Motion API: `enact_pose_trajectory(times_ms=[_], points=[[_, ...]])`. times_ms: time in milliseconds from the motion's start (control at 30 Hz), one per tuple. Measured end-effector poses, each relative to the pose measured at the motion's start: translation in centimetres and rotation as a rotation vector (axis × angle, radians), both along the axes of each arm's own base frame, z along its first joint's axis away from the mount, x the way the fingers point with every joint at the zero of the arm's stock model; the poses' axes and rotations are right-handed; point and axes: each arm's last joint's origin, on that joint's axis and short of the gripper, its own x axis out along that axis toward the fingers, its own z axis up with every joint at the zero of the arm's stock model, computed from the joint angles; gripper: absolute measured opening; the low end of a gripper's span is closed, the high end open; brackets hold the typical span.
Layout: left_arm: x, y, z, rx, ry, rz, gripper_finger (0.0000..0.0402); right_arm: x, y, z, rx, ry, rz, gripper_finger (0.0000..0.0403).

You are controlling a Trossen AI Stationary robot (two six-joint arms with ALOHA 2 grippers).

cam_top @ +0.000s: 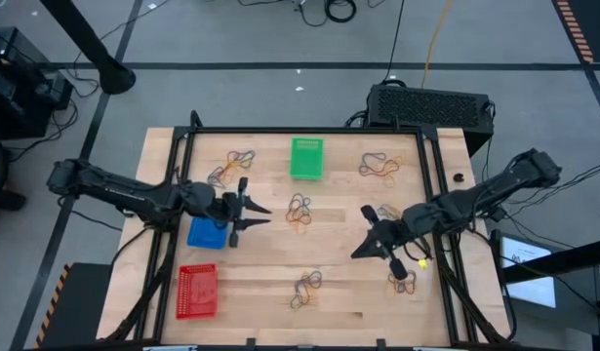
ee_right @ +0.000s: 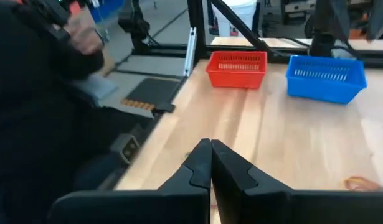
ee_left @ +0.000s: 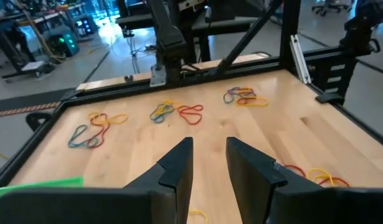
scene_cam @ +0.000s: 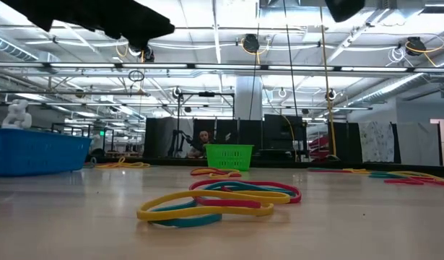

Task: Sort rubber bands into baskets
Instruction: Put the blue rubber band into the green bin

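Rubber bands lie in loose piles on the wooden table: far left (cam_top: 236,161), far right (cam_top: 378,166), middle (cam_top: 300,210), near middle (cam_top: 304,288) and near right (cam_top: 402,278). The green basket (cam_top: 306,158) stands at the far edge, the blue basket (cam_top: 207,232) at the left and the red basket (cam_top: 197,291) at the near left. My left gripper (cam_top: 249,214) is open and empty above the table, just right of the blue basket; its fingers show apart in the left wrist view (ee_left: 210,152). My right gripper (ee_right: 210,152) is shut above the table right of the middle (cam_top: 363,236); no band shows between its fingers.
A black box (cam_top: 431,105) stands beyond the table's far edge. A black frame (cam_top: 426,195) runs round the table. The near-middle pile fills the low view's foreground (scene_cam: 222,198). Bare wood lies between the piles.
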Motion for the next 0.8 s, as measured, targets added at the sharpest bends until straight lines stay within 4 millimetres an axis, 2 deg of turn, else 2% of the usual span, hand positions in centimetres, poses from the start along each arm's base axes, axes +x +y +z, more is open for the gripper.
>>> enact_pose_trajectory(times_ms=[300, 467, 600, 800], points=[[0.3, 0.8, -0.2, 0.044, 0.006, -0.043, 0.0105, 2.1, 0.5, -3.2, -0.058, 0.184, -0.04, 0.0002], [0.3, 0.3, 0.6, 0.06, 0.102, -0.068, 0.0105, 3.3, 1.2, -3.0, -0.078, 0.401, -0.078, 0.0002], [0.1, -0.5, 1.9, 0.078, 0.209, -0.086, 0.0105, 3.2, 2.4, -3.2, -0.117, 0.644, -0.102, 0.0002], [-0.4, -1.2, 1.3, 0.067, 0.314, -0.055, 0.0105, 2.1, 4.5, -5.2, -0.207, 0.924, -0.073, 0.0002]])
